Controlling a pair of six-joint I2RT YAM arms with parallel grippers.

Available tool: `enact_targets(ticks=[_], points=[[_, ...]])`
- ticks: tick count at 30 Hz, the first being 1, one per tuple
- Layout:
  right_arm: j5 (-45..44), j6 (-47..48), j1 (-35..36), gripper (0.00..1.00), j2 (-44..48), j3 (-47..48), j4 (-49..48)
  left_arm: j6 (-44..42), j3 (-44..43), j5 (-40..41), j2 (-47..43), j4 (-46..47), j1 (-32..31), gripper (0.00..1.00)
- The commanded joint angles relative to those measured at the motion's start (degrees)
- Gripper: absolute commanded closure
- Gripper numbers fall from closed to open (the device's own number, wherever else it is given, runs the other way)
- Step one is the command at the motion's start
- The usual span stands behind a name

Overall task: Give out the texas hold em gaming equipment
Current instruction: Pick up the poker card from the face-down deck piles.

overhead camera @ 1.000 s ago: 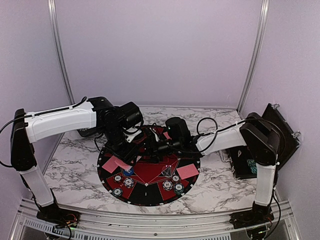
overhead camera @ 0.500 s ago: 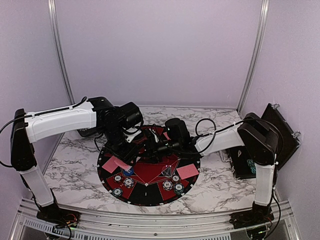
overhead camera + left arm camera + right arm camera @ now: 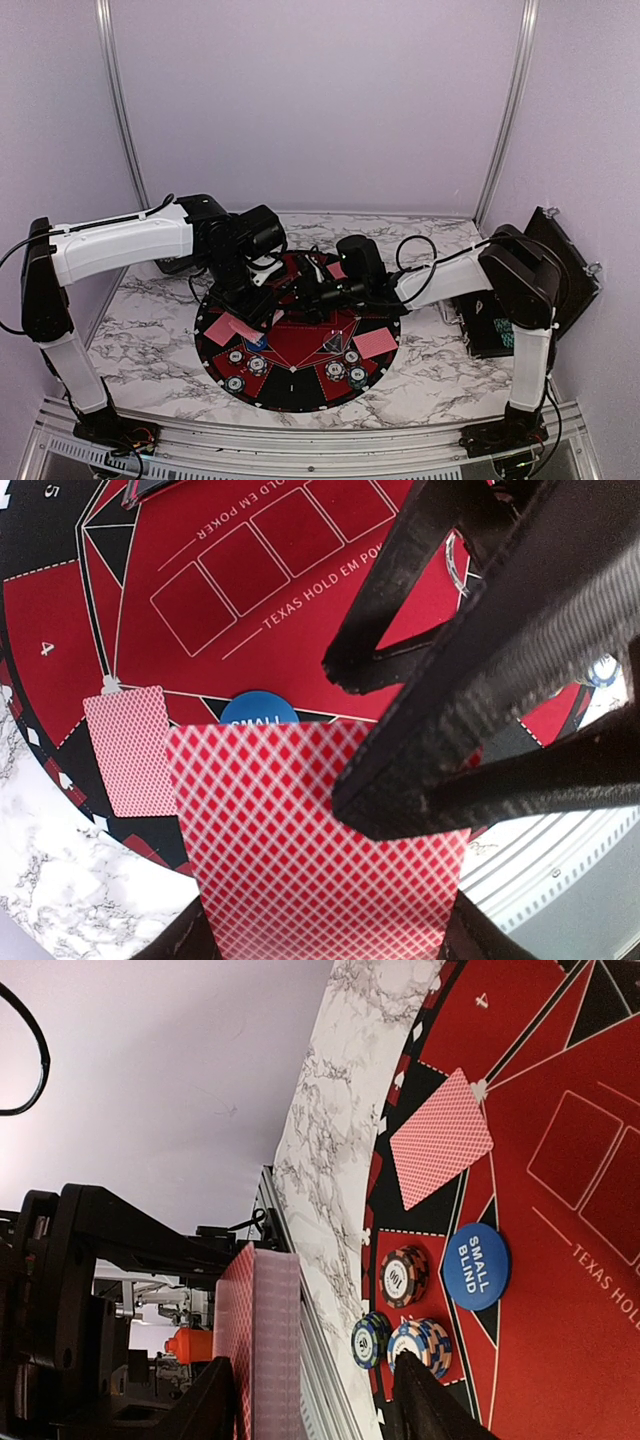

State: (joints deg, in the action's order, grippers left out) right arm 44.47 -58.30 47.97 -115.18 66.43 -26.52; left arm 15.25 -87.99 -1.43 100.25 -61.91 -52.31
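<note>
Red-backed deck (image 3: pixel 290 860) sits clamped in the left gripper (image 3: pixel 325 945) over the mat (image 3: pixel 250 660). Dealing looks like the step in hand: the right gripper (image 3: pixel 315 1400), jaws half apart and empty, must next peel just 1 off its top.

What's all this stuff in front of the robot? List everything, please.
mat: one, black and red, mid-table
loose cards: three, red-backed, flat on the mat
card deck: one, red-backed, held above the mat
chips: six, striped mixed colours, mat's near edge
disc: one, blue, beside left chips
case: one, black, open, far right
table: one, white marble pattern, under everything
left gripper: one, black, shut on the deck
right gripper: one, black, open, beside the deck
</note>
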Motion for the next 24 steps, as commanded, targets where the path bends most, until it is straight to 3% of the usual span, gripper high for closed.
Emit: enact_targets(ticks=[1,14,24], points=[[-2.0,1.5,-1.0,0.49,1.9,-0.7,2.2,0.4,-0.1,0.4,-2.8,-1.3,-0.3,0.47],[-1.0,1.0,-0.3,0.45,4.9,-0.2,-0.1,0.3,0.0,0.3,-2.4,-1.3,-0.3,0.47],[0.0,0.5,2.1,0.42,0.4,2.4,-0.4,0.2,-0.4,0.4,-2.5,-1.3,-0.3,0.47]])
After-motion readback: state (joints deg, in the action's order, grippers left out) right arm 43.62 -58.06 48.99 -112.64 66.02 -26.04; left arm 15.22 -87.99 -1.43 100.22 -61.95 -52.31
